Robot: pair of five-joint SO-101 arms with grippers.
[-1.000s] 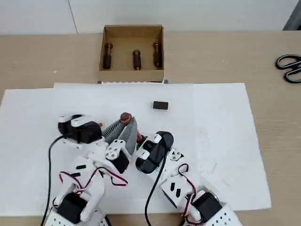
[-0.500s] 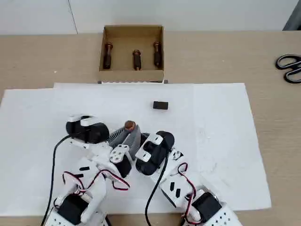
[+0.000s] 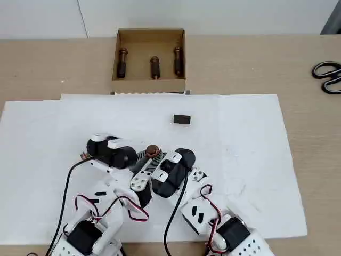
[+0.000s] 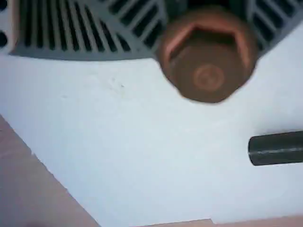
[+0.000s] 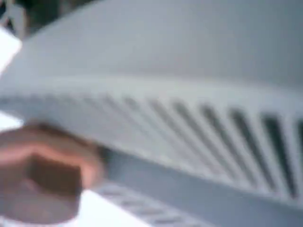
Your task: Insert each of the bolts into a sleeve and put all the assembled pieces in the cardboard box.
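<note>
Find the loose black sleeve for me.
In the high view the sleeve lies on the paper between the cardboard box and the bolt, in line with the box's right end.

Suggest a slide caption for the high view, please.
Left gripper holds a bolt over the paper; one sleeve lies loose, three assembled pieces in the cardboard box.

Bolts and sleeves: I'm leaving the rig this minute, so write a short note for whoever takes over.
Left gripper: shut on a copper-coloured bolt, hex head facing up, over the white paper.
Right arm: close beside the left gripper; its gripper's state cannot be told.
Done: three assembled pieces lie in the cardboard box.
Left: one black sleeve lies loose on the paper between the arms and the box. Insert the other bolt, lying on the paper left of the arms, into it, then box that piece.
</note>
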